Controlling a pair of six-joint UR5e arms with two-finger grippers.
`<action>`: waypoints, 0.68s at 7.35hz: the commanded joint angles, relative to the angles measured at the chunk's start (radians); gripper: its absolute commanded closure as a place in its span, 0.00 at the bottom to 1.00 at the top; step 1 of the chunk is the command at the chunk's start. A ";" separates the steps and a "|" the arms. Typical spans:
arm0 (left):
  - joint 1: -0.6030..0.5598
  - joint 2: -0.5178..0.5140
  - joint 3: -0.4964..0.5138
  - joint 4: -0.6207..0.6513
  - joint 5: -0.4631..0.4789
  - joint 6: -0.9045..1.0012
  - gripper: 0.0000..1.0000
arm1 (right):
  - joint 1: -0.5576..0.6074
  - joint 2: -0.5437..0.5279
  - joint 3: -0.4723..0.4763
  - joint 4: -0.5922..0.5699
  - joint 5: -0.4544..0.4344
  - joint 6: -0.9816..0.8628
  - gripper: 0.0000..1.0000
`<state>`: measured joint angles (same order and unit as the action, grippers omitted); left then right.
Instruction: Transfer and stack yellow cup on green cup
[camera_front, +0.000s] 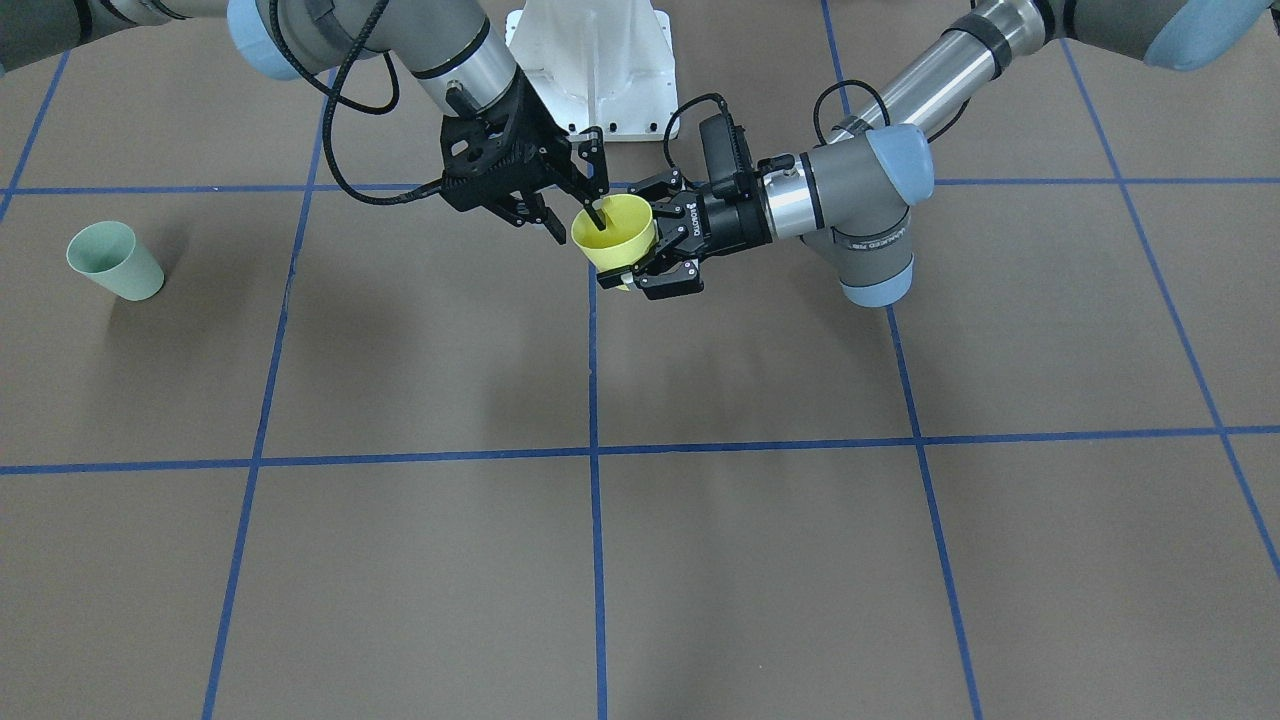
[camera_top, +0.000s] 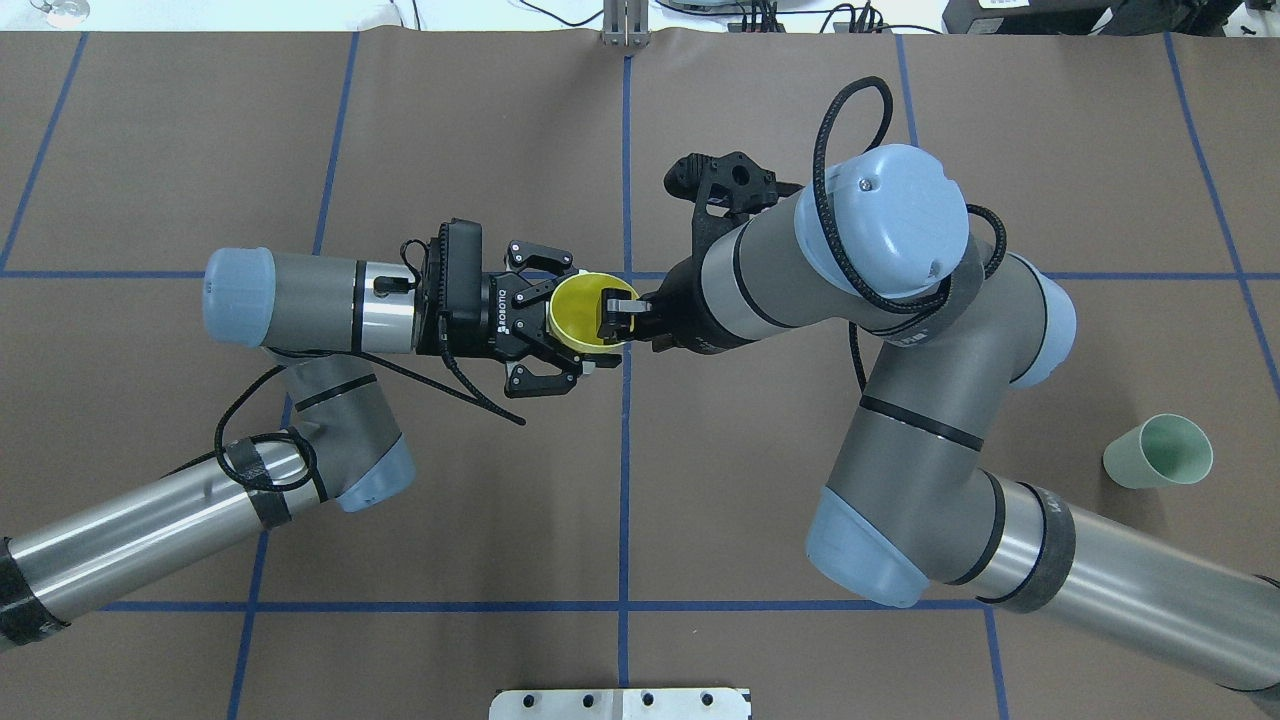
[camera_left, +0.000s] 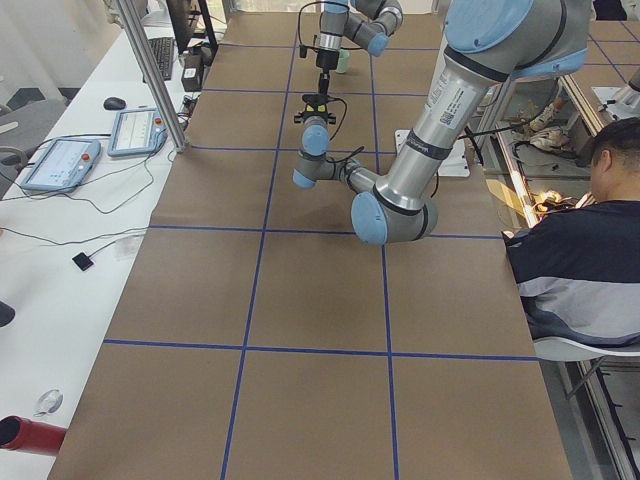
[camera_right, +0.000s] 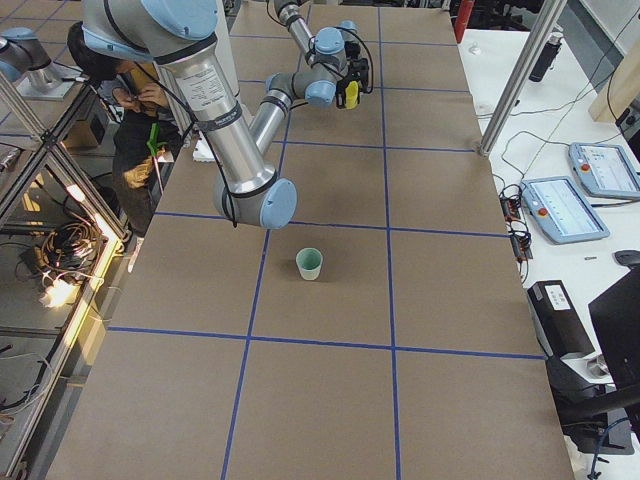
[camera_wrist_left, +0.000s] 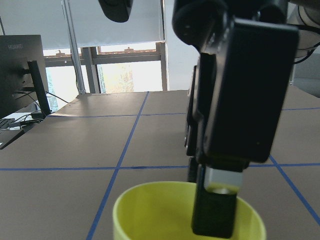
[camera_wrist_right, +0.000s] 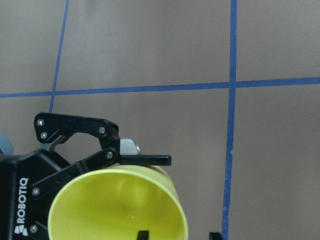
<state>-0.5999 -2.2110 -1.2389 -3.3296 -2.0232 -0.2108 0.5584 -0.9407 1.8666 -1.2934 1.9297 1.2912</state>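
Observation:
The yellow cup (camera_front: 622, 243) is held upright in mid-air over the table's centre line. My left gripper (camera_front: 632, 240) is shut on its body from the side, fingers horizontal. My right gripper (camera_front: 578, 226) comes down from above, open, and straddles the rim: one finger is inside the cup and one outside, with a gap to the wall. The overhead view shows the yellow cup (camera_top: 577, 312) between the left gripper (camera_top: 583, 322) and the right gripper (camera_top: 626, 316). The green cup (camera_top: 1158, 452) stands upright on the table on my right side, far from both grippers; it also shows in the front view (camera_front: 115, 262).
The table is covered in brown paper with a grid of blue tape lines (camera_front: 594, 455). The white robot base plate (camera_front: 590, 70) is at my side of the table. An operator (camera_left: 580, 250) sits beside the table in the left side view.

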 joint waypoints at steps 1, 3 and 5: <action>0.002 0.001 -0.001 -0.005 0.000 0.001 0.82 | 0.000 0.002 -0.003 0.000 0.003 -0.003 0.47; 0.003 0.002 -0.002 -0.008 0.000 0.001 0.82 | 0.001 0.008 -0.004 -0.003 0.003 0.003 0.45; 0.003 0.004 -0.004 -0.019 0.001 0.001 0.82 | 0.001 0.010 -0.004 -0.001 0.003 0.008 0.45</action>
<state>-0.5971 -2.2091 -1.2417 -3.3403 -2.0224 -0.2102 0.5597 -0.9327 1.8627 -1.2950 1.9328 1.2957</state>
